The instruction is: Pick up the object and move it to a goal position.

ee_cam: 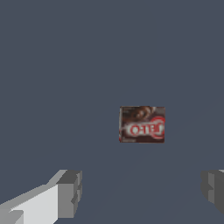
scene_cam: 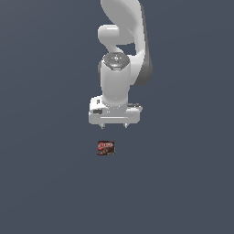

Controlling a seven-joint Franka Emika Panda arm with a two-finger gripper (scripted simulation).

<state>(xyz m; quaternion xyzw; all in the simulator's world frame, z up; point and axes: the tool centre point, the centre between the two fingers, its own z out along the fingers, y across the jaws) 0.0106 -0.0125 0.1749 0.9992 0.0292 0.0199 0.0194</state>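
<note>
The object (scene_cam: 105,148) is a small dark brown box with a red-and-white label, lying flat on the grey surface in the exterior view. It also shows in the wrist view (ee_cam: 142,124), label up. My white gripper (scene_cam: 114,125) hangs above the surface, farther back than the box in the exterior view and apart from it. It is open and empty: in the wrist view the gripper (ee_cam: 142,192) has its two grey fingertips (ee_cam: 70,192) wide apart, with the box beyond the gap and not between them.
A plain dark grey surface (scene_cam: 183,183) fills both views. The white arm (scene_cam: 121,50) rises behind the gripper toward the top of the exterior view.
</note>
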